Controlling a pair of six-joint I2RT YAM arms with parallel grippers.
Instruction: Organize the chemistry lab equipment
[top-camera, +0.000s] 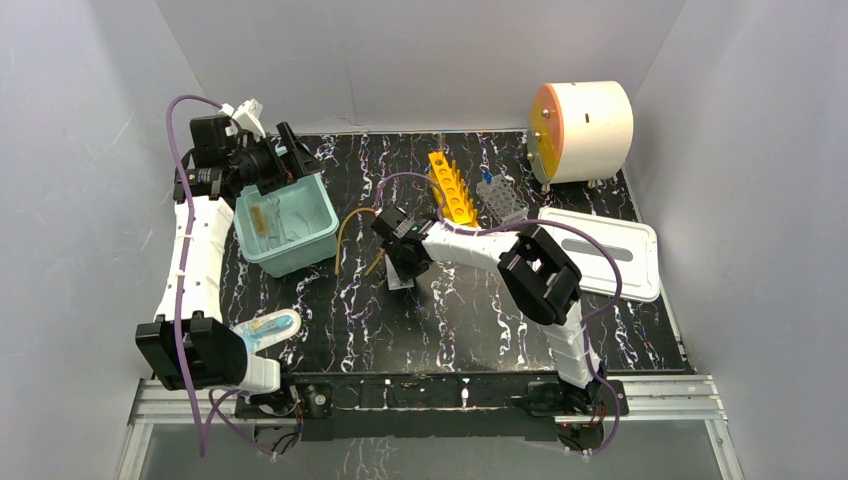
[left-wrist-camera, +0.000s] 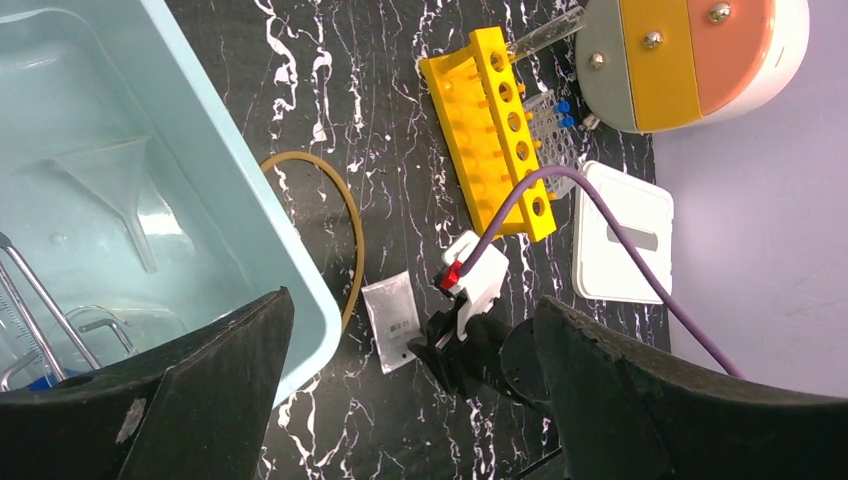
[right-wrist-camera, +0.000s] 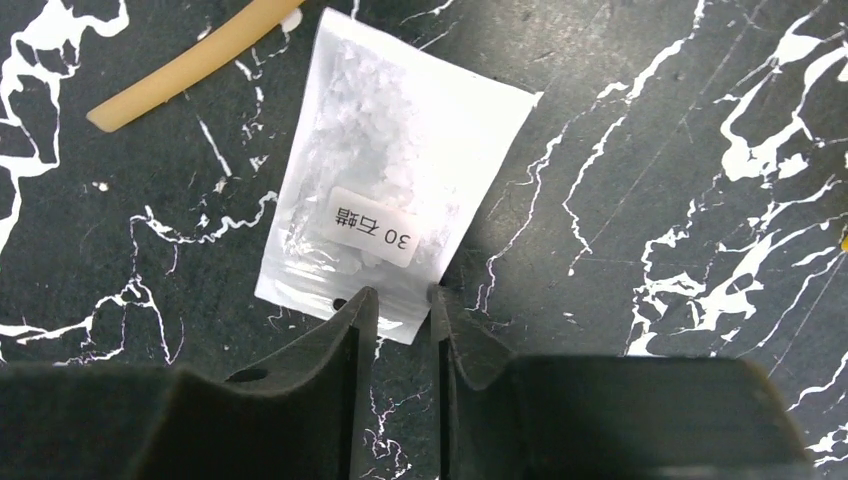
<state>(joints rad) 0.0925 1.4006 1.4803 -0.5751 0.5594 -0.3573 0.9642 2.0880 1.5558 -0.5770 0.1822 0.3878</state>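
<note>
A small clear bag of white granules (right-wrist-camera: 380, 180) lies flat on the black marbled table beside one end of the amber rubber tube (right-wrist-camera: 190, 65). My right gripper (right-wrist-camera: 400, 298) is down at the bag's near corner; its jaws have narrowed to a small gap astride that corner, without pinching it. The same bag (top-camera: 401, 283) shows under that gripper (top-camera: 398, 265) at mid-table. My left gripper (left-wrist-camera: 412, 300) hangs wide open and empty over the far right corner of the teal bin (left-wrist-camera: 250, 180). Inside the bin lie a clear funnel (left-wrist-camera: 110, 175) and metal tools (left-wrist-camera: 40, 310).
A yellow rack (top-camera: 452, 187) and a clear tube rack (top-camera: 500, 198) stand at the back centre. A white cylinder with an orange face (top-camera: 582, 130) sits at the back right, a white lid (top-camera: 600, 250) in front of it. A pale blue oblong thing (top-camera: 270, 328) lies near the left base.
</note>
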